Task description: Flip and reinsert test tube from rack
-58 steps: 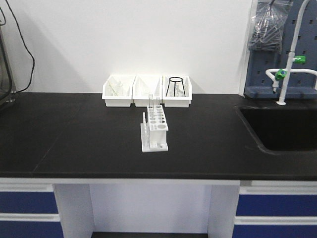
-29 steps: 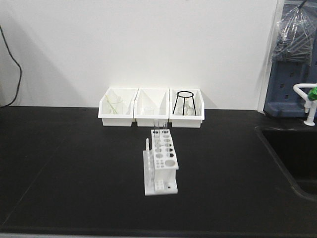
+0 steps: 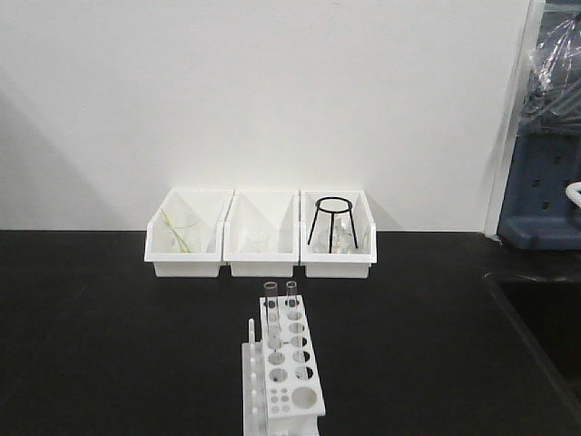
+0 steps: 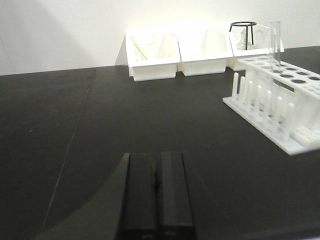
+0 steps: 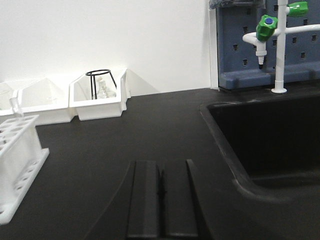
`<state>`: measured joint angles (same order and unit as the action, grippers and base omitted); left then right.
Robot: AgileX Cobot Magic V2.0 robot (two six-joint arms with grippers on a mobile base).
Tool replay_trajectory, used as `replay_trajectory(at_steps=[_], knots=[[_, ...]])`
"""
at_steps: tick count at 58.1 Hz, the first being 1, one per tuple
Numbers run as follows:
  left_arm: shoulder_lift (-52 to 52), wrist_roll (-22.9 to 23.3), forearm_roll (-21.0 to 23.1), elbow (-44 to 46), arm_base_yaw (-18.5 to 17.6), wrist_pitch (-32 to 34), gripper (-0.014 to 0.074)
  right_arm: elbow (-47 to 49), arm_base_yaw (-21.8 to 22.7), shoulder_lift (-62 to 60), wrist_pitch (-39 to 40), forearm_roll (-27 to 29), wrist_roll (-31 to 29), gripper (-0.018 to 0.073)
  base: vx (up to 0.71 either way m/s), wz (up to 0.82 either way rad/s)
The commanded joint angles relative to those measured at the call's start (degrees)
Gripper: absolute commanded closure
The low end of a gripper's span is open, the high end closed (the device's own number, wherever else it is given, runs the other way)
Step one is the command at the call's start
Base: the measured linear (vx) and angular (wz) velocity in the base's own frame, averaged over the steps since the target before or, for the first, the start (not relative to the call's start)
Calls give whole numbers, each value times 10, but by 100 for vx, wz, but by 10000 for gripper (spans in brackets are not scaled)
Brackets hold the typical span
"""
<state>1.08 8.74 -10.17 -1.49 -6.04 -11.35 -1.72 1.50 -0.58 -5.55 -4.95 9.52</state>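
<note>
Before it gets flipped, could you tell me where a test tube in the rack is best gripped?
Probably on the short bare glass of the test tube above the top of the rack, below the rim. It stands upright in the far row, so come from above, pinch across it, then lift straight up.

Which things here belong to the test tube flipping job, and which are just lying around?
For the job: rack; two test tubes standing in its back holes.
Lying about: three white bins; black ring stand in one bin; sink; tap.
</note>
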Motion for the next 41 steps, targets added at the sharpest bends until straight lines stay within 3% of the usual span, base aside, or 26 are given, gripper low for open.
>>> replay_trajectory(at_steps=[1, 22, 41], knots=[[5, 6, 3, 2, 0, 43, 603, -2, 2, -7, 46, -2, -7, 570, 37, -4], [5, 6, 3, 2, 0, 43, 603, -2, 2, -7, 46, -2, -7, 570, 30, -4], [5, 6, 3, 2, 0, 43, 603, -2, 2, -7, 46, -2, -7, 570, 8, -11]])
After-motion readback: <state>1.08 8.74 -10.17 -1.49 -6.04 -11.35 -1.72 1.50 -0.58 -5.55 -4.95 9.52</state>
